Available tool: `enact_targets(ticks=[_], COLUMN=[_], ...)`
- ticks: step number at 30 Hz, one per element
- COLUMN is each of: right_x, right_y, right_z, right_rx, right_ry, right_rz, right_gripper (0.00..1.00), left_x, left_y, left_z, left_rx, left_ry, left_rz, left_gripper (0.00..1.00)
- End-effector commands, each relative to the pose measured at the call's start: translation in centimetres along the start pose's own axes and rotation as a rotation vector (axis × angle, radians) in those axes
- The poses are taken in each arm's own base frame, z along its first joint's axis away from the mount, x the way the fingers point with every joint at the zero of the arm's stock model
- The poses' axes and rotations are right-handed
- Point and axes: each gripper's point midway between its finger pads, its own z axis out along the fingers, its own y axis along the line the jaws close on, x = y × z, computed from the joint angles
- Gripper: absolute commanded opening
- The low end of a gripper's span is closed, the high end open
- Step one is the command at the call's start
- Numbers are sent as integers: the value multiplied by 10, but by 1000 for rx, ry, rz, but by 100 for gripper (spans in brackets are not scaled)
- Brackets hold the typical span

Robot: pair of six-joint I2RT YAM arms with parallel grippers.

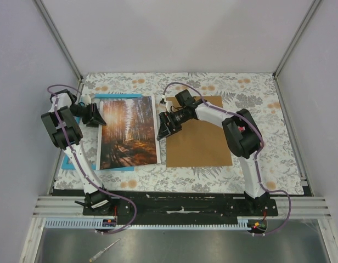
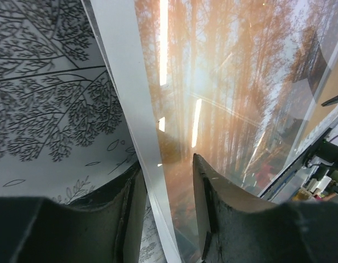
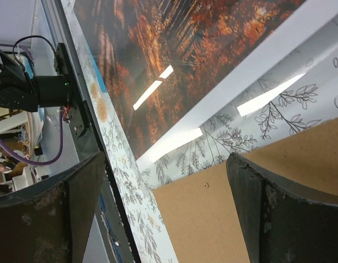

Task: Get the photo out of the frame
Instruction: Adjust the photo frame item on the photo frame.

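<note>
The photo (image 1: 129, 131), an orange autumn forest print with a white edge, lies on the left half of the table. Strips of the blue frame (image 1: 118, 96) show past its top and lower left sides. My left gripper (image 1: 97, 116) is at the photo's left edge. In the left wrist view the jaws (image 2: 164, 164) straddle the white edge of the photo (image 2: 229, 82), standing apart from it on both sides. My right gripper (image 1: 162, 129) hangs wide open just right of the photo, holding nothing. In its own view it (image 3: 166, 159) sits beside the photo's edge.
A plain brown backing board (image 1: 199, 137) lies flat to the right of the photo, partly under my right arm, and shows in the right wrist view (image 3: 213, 219). The floral table cover (image 1: 257, 98) spreads beneath everything. Enclosure walls ring the table.
</note>
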Motion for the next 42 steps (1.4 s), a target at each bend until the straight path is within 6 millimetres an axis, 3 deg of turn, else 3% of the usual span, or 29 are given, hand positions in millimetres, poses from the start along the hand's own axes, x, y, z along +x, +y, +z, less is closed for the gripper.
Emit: enact_targets(ticks=[1,11,18,24,28,33,42], right_x=[-6,6,5,6,8,7,-9], right_y=[8,6,8,-22,-27,-9,40], right_z=[6,14,8,-4,-7,0,-24], right_rx=[-65,-119,-95,98,96,-47,-258], right_ry=[6,36,22,-5,-5,-6,-65], right_rz=[4,39,34,54,78,100,28], right_gripper=[98,98,98,98,98,98,98], left_x=[-1,3,7,11,11,12,12], left_y=[-14,-37,-37,-34,-35,-38,-50], left_z=[8,18,22,24,24,25,23], left_rx=[25,46,48,42,42,67,111], left_ry=[-8,4,9,14,12,8,-5], left_rz=[18,44,35,36,41,33,25], left_gripper=[46,46,46,46,45,43,41])
